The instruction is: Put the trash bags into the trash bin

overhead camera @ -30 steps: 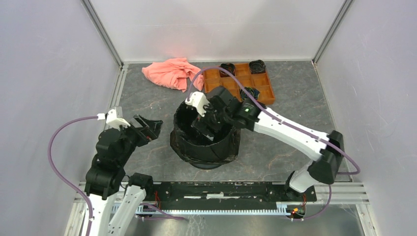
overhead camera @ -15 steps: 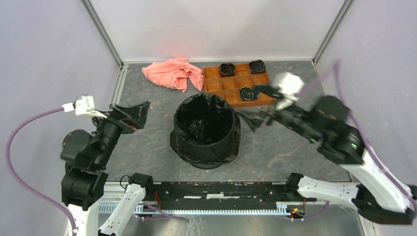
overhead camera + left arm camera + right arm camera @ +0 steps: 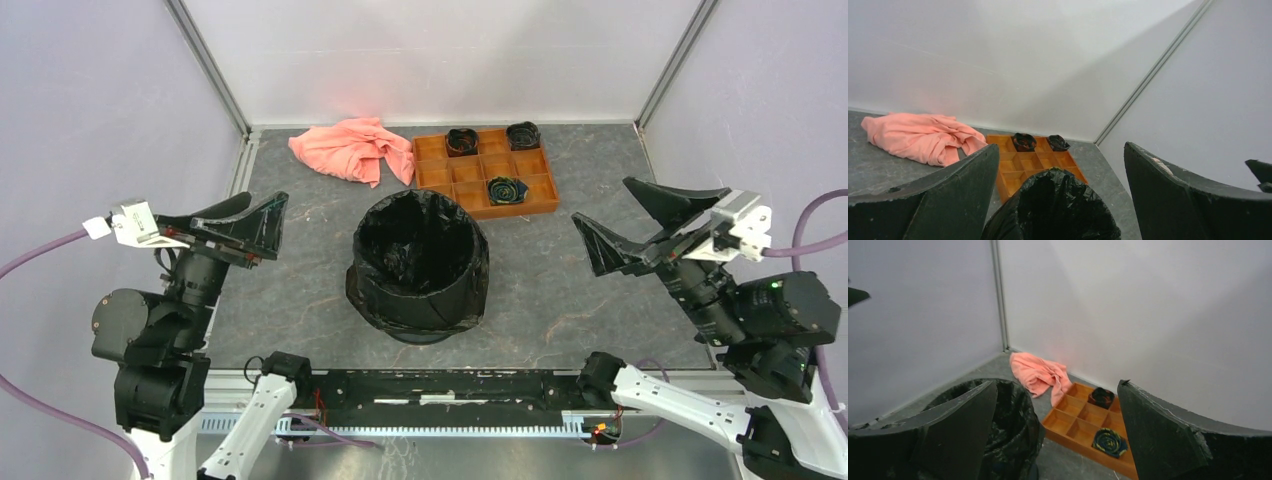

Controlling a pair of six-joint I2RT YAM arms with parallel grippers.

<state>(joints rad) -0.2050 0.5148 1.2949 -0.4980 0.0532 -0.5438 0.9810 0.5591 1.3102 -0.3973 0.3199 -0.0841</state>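
From above, the bin (image 3: pixel 424 333) stands in the middle of the table (image 3: pixel 585 300) with a black trash bag (image 3: pixel 415 245) inside it. The bag's film is folded out over the rim and hangs down the outer wall. The left gripper (image 3: pixel 260 214) hangs in the air well left of the bin, jaws spread wide and holding nothing. The right gripper (image 3: pixel 634 224) hangs well to the right, also wide and empty. Behind the bin lie a pink cloth (image 3: pixel 352 148) and an orange tray (image 3: pixel 452 176) with three dark rolls (image 3: pixel 506 188) in separate compartments. In the left wrist view, the bagged bin shows low between the two parted fingers (image 3: pixel 948 200), with the cloth and tray beyond it. In the right wrist view, the fingers (image 3: pixel 1183 440) are again wide apart. The bin sits low at the left there, with the tray beside it and the cloth by the far wall.
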